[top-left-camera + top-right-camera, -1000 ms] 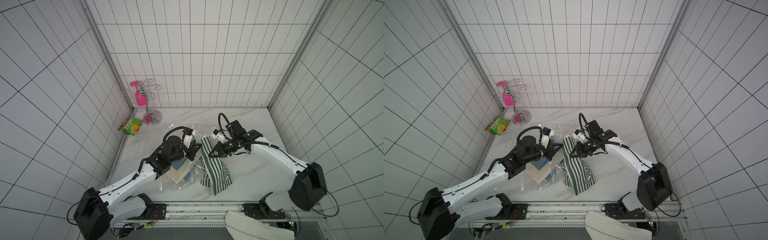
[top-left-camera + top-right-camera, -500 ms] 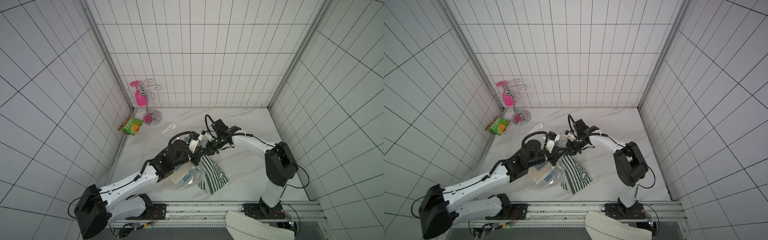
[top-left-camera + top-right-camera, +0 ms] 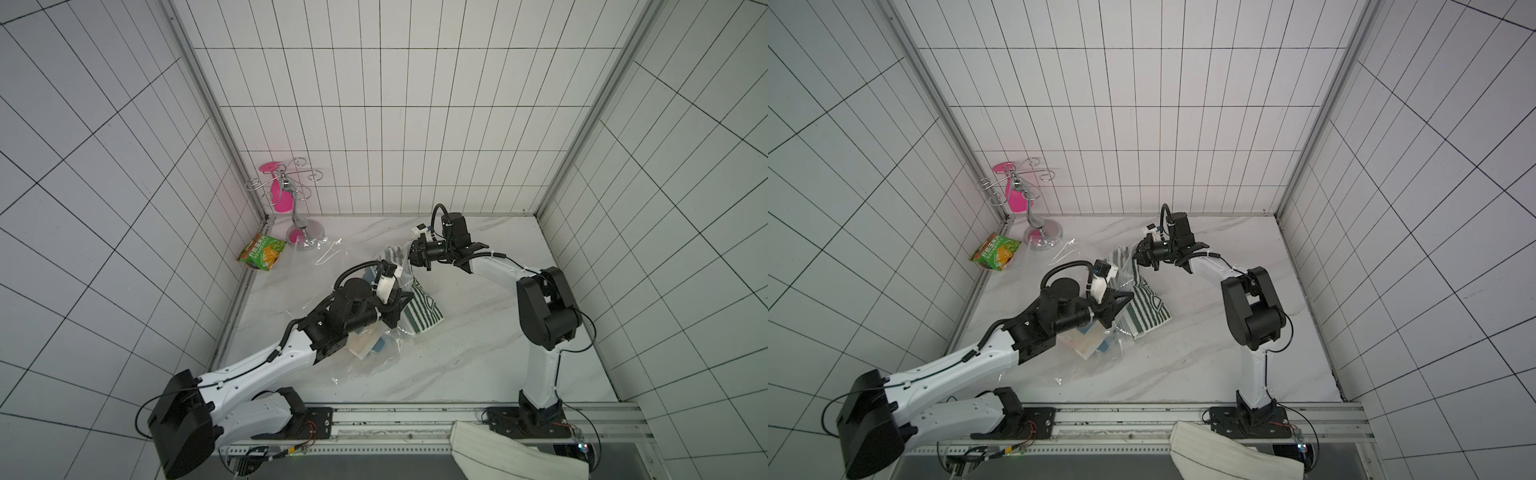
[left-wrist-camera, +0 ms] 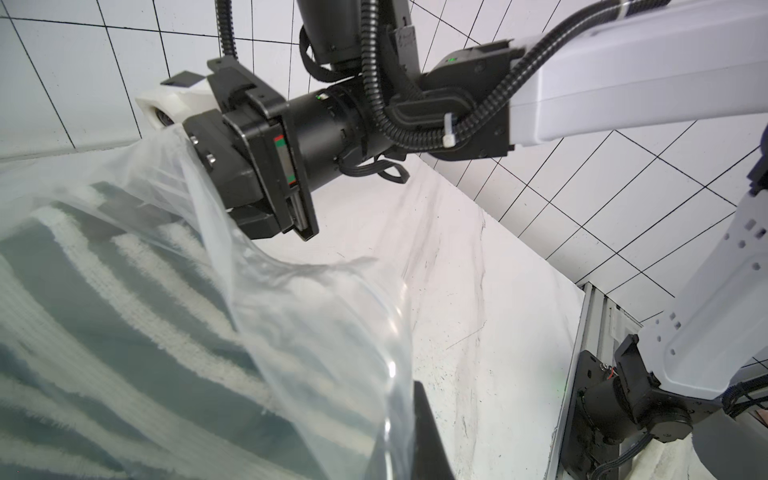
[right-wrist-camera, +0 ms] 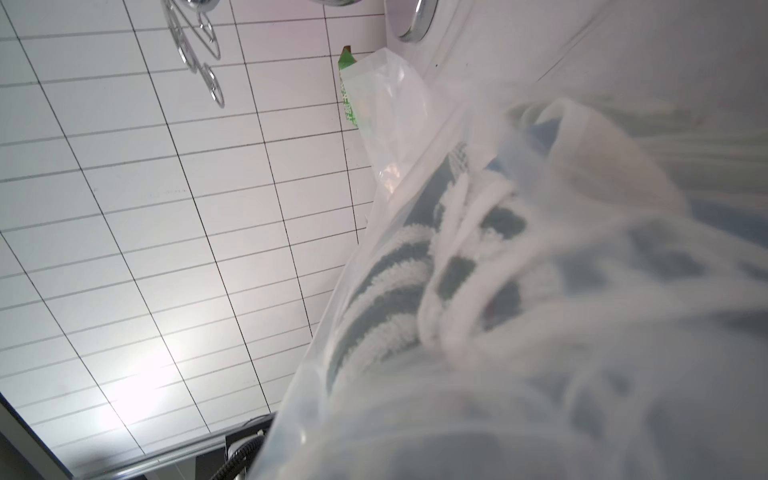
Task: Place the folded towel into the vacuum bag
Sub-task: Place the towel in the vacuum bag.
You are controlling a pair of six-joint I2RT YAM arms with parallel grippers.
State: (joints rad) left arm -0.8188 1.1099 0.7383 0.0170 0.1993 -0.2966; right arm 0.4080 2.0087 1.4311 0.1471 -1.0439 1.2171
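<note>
I see the large crinkly transparent plastic vacuum bag [image 3: 384,365] lying near the middle of the white marble table [image 3: 478,365], its mouth raised toward 1 o'clock. My left gripper [image 3: 401,301] is clamped fully together. The bag's rim film runs in at its black fingers [image 4: 428,436], so it appears to pinch that edge. At 12 o'clock of it, my right gripper [image 3: 415,259] reaches into the film, jaws nearly together on the top end of the green-and-white striped folded towel [image 3: 424,318]. The towel hangs tilted. Its upper part shows through the plastic in both wrist views, and its lower end rests on marble at 4 o'clock of the left gripper. A green snack packet [image 3: 262,251] lies at 10 o'clock by the wall.
</note>
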